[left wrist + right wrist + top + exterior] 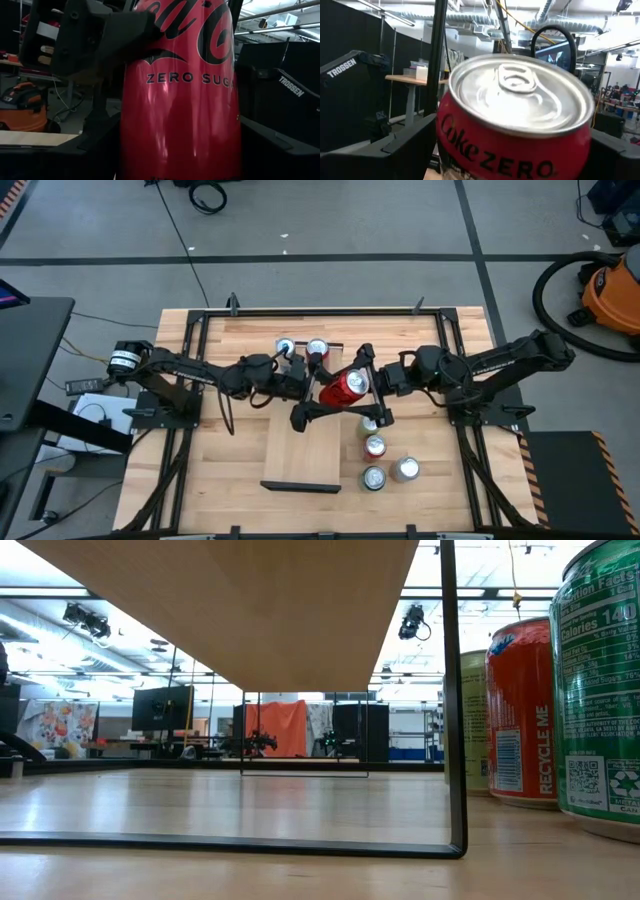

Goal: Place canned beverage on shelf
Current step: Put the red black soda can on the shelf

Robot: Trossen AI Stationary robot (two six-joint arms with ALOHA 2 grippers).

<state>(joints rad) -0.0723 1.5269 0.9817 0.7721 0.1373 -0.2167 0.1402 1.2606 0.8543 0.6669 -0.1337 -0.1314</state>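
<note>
A red Coke Zero can (345, 387) hangs in the air over the table's middle, between my two arms. It is tilted, with its silver top (520, 92) toward the table's right. My left gripper (328, 390) reaches in from the left and is shut on it. My right gripper (366, 385) comes from the right, its fingers (405, 145) standing open on either side of the can's top end. The shelf (300, 450), a light plank on a thin dark frame (448, 690), runs from near to far just below. Neither gripper shows in the low view. My left gripper pinches the can's lower body (135, 145) between its two fingers (90, 150), one on each side. The fingers come about level from the table's left and lie across the can. The can is lifted clear of the shelf and the table. My right gripper stands around the can's top end; one finger (115, 35) lies close against the can's shoulder, but I cannot tell whether it touches.
Two cans (300, 347) stand at the far side, behind the arms. Several more cans (385, 465) stand on the table to the right of the shelf; a red one (520, 710) and a green one (600, 690) show close in the low view.
</note>
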